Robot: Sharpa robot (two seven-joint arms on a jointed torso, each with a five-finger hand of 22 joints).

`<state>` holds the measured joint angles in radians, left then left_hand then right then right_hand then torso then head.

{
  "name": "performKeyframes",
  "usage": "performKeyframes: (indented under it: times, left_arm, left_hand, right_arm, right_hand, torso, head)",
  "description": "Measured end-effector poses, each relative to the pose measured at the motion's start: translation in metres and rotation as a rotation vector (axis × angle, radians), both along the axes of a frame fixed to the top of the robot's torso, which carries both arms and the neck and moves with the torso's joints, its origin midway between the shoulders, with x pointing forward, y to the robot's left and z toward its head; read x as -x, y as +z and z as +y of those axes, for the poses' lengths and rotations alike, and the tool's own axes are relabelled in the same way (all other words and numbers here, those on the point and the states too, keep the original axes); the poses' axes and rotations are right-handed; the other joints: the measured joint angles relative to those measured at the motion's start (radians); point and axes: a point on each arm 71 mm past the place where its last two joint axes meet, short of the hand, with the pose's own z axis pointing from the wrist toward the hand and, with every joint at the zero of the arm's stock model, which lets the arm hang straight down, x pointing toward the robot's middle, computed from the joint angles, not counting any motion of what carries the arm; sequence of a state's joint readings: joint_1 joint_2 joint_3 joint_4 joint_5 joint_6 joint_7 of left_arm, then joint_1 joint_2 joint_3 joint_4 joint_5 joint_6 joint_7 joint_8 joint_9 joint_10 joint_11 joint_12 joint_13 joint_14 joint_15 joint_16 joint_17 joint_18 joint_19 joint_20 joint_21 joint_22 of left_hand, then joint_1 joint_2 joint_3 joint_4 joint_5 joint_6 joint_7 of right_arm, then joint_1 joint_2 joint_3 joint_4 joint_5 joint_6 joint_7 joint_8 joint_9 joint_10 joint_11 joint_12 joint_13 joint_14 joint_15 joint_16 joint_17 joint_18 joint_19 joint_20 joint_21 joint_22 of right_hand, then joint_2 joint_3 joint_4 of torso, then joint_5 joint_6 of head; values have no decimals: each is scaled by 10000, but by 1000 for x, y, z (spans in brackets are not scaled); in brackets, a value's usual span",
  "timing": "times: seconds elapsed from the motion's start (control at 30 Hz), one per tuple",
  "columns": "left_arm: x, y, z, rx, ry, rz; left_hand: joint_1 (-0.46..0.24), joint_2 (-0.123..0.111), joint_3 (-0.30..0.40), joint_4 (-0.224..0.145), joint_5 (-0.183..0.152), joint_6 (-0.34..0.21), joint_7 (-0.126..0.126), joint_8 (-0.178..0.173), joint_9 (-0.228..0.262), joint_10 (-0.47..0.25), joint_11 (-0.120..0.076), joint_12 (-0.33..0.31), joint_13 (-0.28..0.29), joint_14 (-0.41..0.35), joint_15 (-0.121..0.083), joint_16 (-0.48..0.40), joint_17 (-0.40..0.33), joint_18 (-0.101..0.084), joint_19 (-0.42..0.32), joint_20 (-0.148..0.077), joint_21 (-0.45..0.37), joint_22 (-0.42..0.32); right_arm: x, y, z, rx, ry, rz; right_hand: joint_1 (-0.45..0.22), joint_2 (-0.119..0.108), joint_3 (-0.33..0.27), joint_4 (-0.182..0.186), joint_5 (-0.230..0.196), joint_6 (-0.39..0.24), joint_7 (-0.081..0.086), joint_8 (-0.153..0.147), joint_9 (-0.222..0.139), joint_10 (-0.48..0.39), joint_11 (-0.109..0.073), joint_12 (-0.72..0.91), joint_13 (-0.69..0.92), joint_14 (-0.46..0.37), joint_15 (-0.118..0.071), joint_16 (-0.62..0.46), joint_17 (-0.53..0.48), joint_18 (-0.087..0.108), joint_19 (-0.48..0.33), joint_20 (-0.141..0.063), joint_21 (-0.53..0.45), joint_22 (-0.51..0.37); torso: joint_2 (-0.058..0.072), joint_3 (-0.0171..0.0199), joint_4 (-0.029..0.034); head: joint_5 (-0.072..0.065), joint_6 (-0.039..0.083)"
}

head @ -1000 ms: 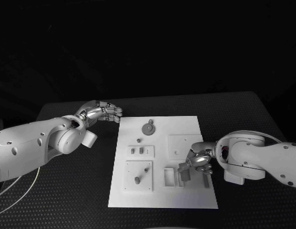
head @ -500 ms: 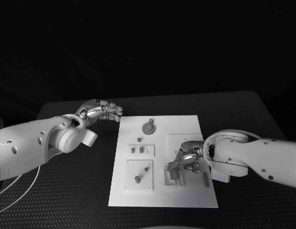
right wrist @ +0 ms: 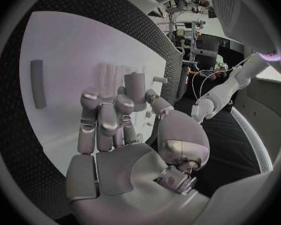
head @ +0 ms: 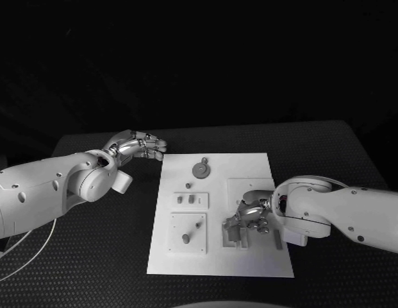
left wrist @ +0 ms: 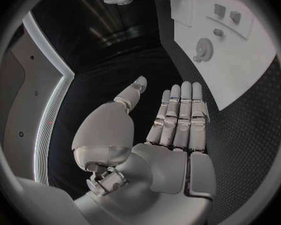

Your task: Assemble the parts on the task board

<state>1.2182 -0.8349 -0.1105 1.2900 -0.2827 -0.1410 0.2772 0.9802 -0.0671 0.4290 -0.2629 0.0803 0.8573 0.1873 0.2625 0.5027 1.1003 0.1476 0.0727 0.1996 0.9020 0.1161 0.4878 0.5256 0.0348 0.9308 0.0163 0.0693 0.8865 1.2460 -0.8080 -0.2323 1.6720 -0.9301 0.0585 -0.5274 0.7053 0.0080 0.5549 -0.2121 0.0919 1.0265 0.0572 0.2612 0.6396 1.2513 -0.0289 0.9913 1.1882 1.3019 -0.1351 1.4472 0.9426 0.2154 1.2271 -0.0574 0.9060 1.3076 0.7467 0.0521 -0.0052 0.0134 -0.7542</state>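
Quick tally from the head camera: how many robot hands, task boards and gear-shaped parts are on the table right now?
Hands: 2, left hand and right hand
Task board: 1
Gear-shaped part: 1
Total: 4

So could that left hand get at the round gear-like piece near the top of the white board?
Probably yes. The left hand hovers open over the black table beside the white task board, and the round grey toothed disc lies uncovered near that edge, with nothing between them.
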Motion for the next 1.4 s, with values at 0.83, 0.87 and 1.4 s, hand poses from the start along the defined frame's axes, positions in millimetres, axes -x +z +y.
performKeyframes:
  times: [0.83, 0.87, 1.4]
  left_arm:
    - [0, 0, 0, -4, -7, 20]
    - [0, 0, 0, -5, -7, 20]
    - [0, 0, 1, -11, 1, 30]
  left_hand:
    - [0, 0, 0, 0, 0, 0, 0, 0, -8, 0, 0, 0, 2, 0, 0, -39, 18, 2, -34, 34, 0, -7]
    - [0, 0, 0, 0, 0, 0, 0, 0, -8, 0, 0, 0, 2, 0, 0, -39, 18, 2, -34, 34, 0, -7]
    - [0, 0, 0, 0, 0, 0, 0, 0, -7, 0, 0, 0, -7, 0, 0, -39, 37, 2, -34, 34, 0, -15]
  right_arm:
    - [4, -4, -1, 55, -144, 325]
    - [4, -4, -1, 55, -147, 329]
    - [4, -8, 0, 86, -216, 390]
  right_hand:
    - [-51, 25, 183, -115, 9, 23, -23, -61, -14, 33, 1, 0, 1, -25, 27, 0, 1, 1, -1, 4, 0, 0]
    - [-51, 25, 183, -116, 9, 23, -23, -61, -13, 33, 1, 0, 1, -30, 31, 0, 1, 1, -1, 5, 0, 0]
    - [-254, -178, 280, -17, 9, 29, -12, -9, -3, 59, -9, 0, 1, -17, 51, 0, -51, 1, 17, 23, 0, 0]
  torso:
    - [-6, -6, -7]
    - [-6, -6, -7]
    - [-4, 1, -5]
  head:
    - [59, -38]
    - [63, -38]
    - [82, -57]
